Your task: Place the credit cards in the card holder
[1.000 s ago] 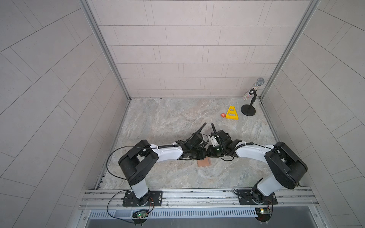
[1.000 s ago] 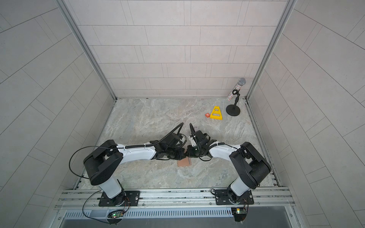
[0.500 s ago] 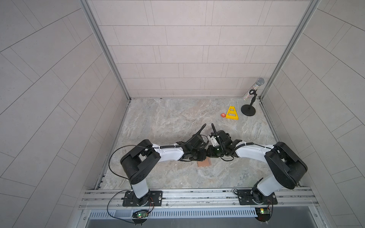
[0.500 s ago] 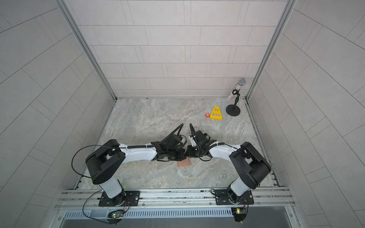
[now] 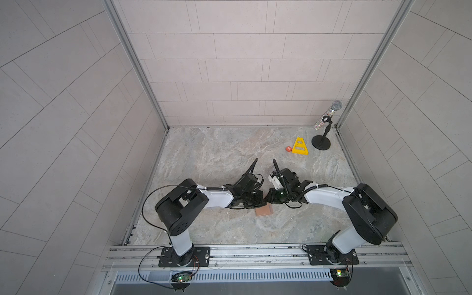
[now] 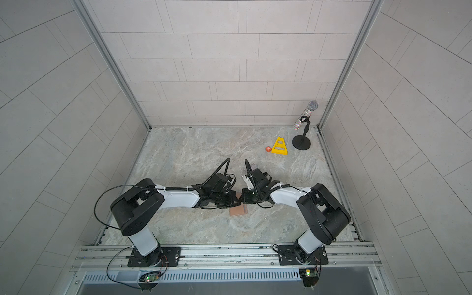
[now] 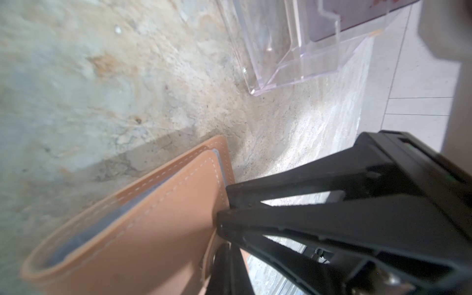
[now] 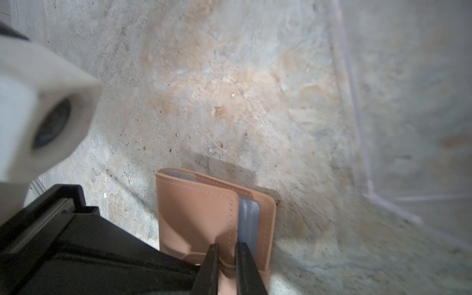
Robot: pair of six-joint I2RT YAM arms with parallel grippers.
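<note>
Okay, looking down at a tan leather card holder (image 5: 264,211) lying on the marble tabletop (image 5: 217,158), front middle, right between both arms. Slightly gaping, with bluish plastic sleeves (image 8: 249,217) peeking out between the covers. Got the right gripper (image 8: 227,249) nipped narrowly onto the edge of the upper cover (image 8: 194,204), leather sandwiched between its fingers (image 8: 213,260). Got the left gripper (image 7: 222,251) with jaws squeezed fully together, parked right against the snap tab (image 7: 205,258); can't tell about any real pinch on that tab. Also seeing a clear acrylic card stand (image 7: 293,51) farther back on the table, not touching the holder, with a pale lilac credit card (image 7: 357,15) standing inside. Way off in the back right corner: a glittery microphone (image 5: 329,116) on a black stand (image 5: 321,145), a yellow triangular piece (image 5: 300,147) and a little orange block (image 5: 288,149) just beside it.
</note>
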